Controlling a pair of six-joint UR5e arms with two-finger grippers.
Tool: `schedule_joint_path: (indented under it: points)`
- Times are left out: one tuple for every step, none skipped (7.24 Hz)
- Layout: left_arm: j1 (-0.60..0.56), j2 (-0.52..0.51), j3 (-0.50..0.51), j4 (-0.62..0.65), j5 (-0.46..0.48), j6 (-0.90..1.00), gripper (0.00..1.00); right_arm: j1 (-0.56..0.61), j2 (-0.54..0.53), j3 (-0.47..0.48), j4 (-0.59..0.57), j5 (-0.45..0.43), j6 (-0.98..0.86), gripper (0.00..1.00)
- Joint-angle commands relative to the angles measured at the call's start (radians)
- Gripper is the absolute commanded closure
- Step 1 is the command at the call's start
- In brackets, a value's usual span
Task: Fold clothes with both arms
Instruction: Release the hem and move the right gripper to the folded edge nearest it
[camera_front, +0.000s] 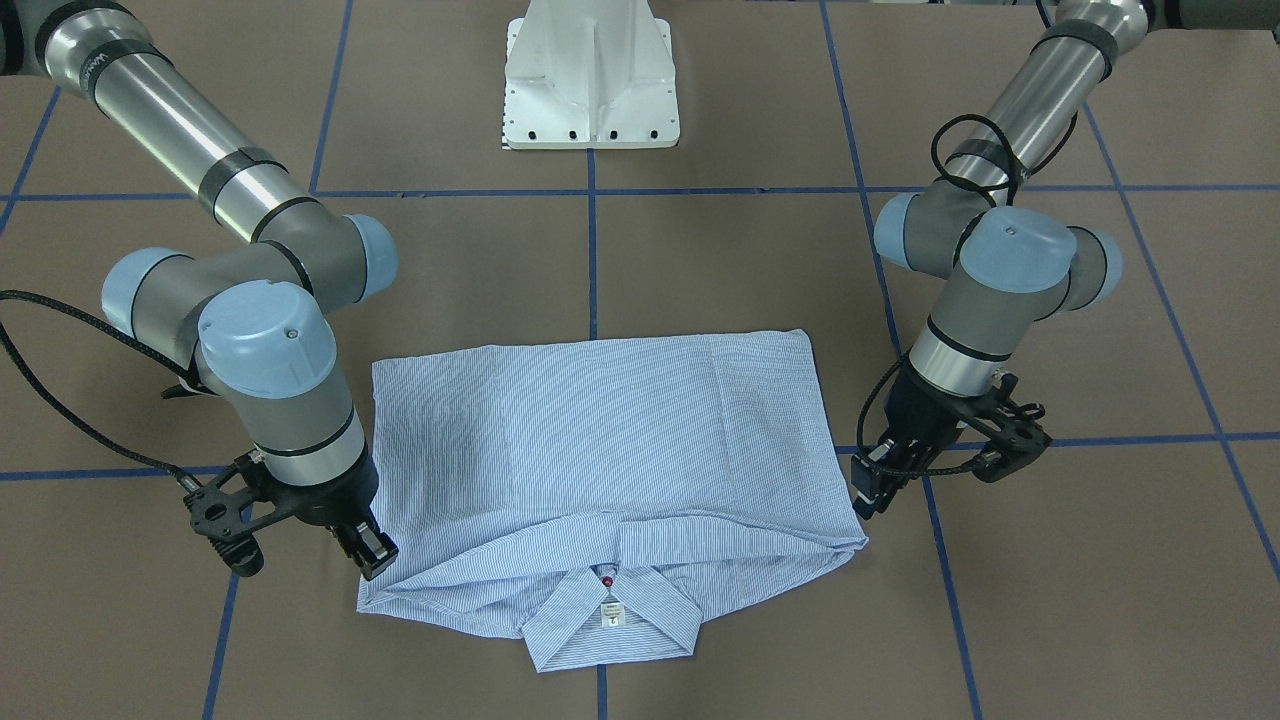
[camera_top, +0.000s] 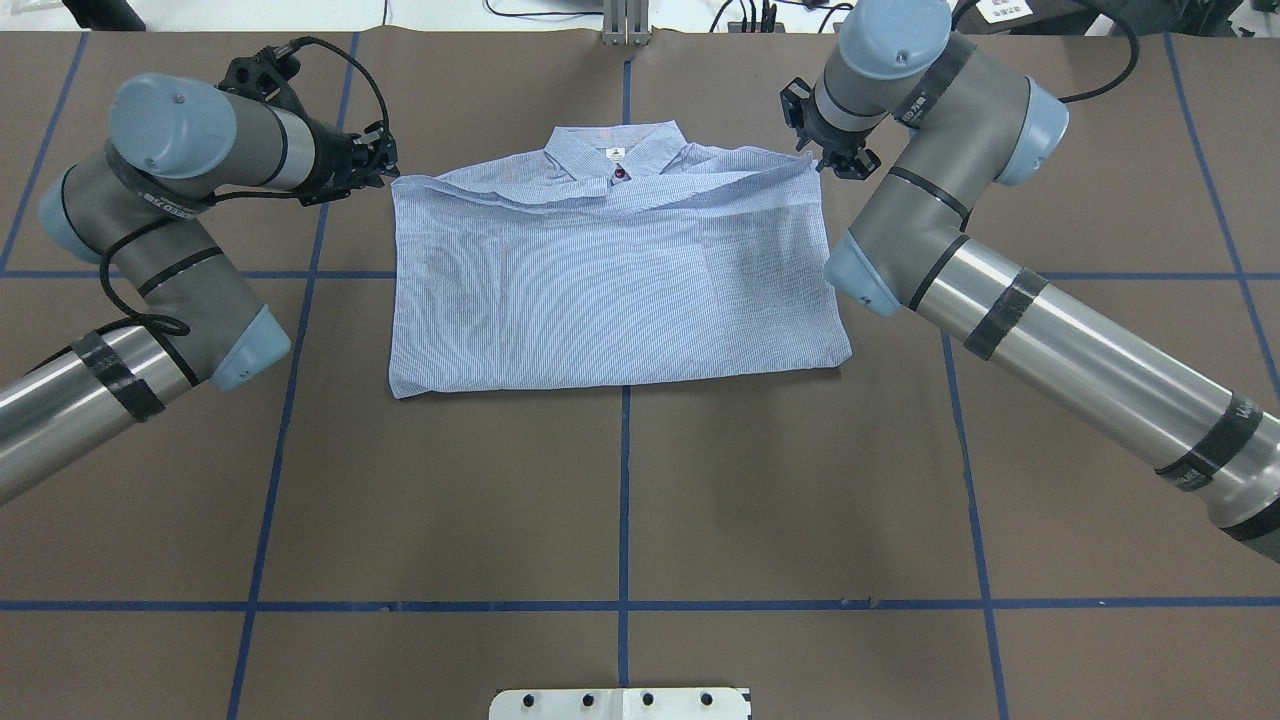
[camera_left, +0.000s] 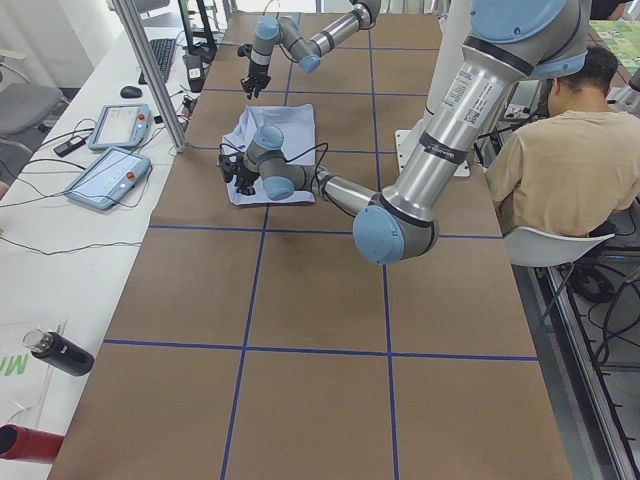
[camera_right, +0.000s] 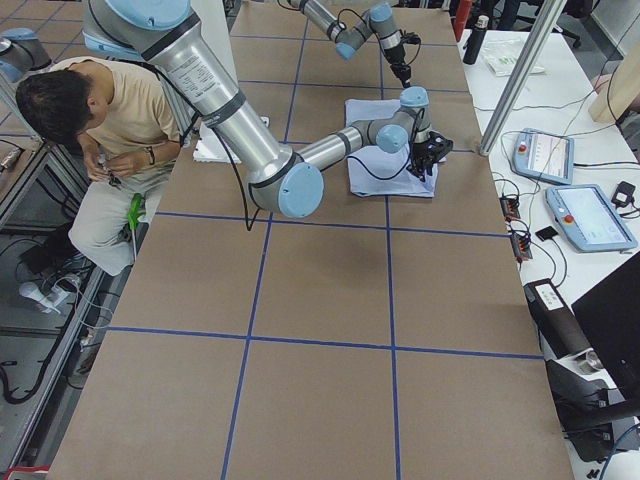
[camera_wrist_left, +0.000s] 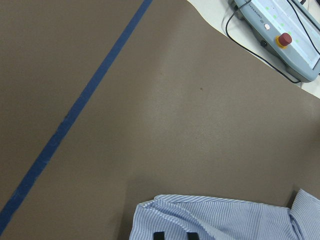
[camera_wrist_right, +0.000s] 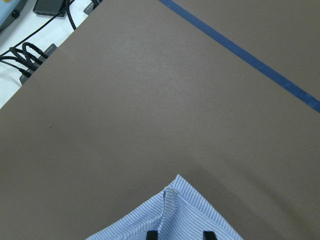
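The clothes are one light blue striped shirt (camera_front: 600, 430) (camera_top: 600, 290), lying folded into a flat rectangle. Its collar (camera_front: 610, 625) and a red button (camera_front: 607, 579) are on the side away from the robot. My left gripper (camera_front: 868, 497) (camera_top: 388, 168) sits at one collar-side corner. In the left wrist view its fingertips (camera_wrist_left: 159, 235) stand apart over the striped cloth (camera_wrist_left: 225, 220). My right gripper (camera_front: 378, 555) (camera_top: 822, 158) is at the opposite collar-side corner, open, with its fingertips (camera_wrist_right: 151, 234) straddling the pointed cloth corner (camera_wrist_right: 175, 210).
The white pedestal base (camera_front: 592, 80) stands behind the shirt. A seated person (camera_left: 555, 150) (camera_right: 90, 110) is beside the table. Teach pendants (camera_left: 110, 175) (camera_right: 590, 215) and cables lie on the white bench past the far edge, with bottles (camera_left: 60, 352) there too. Blue tape lines grid the brown tabletop.
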Motion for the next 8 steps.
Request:
schedule_joint_path:
  points:
    - [-0.002,-0.012,-0.006,-0.003,-0.001,-0.001,0.68,0.002,0.009,0.031,0.003,0.007,0.013,0.41]
    - [-0.011,-0.014,-0.013,-0.003,-0.001,0.000,0.66,-0.018,-0.056,0.124,0.005,0.010,0.017,0.31]
    - [-0.015,-0.014,-0.019,-0.003,-0.003,0.000,0.64,-0.068,-0.193,0.289,0.005,0.004,0.027,0.27]
    - [-0.020,-0.011,-0.018,-0.003,-0.003,-0.001,0.61,-0.104,-0.284,0.406,0.005,0.001,0.090,0.26]
    - [-0.023,-0.006,-0.018,-0.005,-0.003,-0.001,0.61,-0.136,-0.325,0.468,0.005,-0.013,0.140,0.23]
    - [-0.021,-0.006,-0.019,-0.015,-0.003,-0.001,0.60,-0.191,-0.398,0.520,0.005,-0.050,0.186,0.22]
    - [-0.021,-0.006,-0.021,-0.017,-0.001,-0.001,0.60,-0.219,-0.463,0.577,0.006,-0.070,0.223,0.22]
    - [-0.021,-0.005,-0.029,-0.015,0.000,-0.001,0.60,-0.227,-0.503,0.596,0.018,-0.070,0.228,0.22]
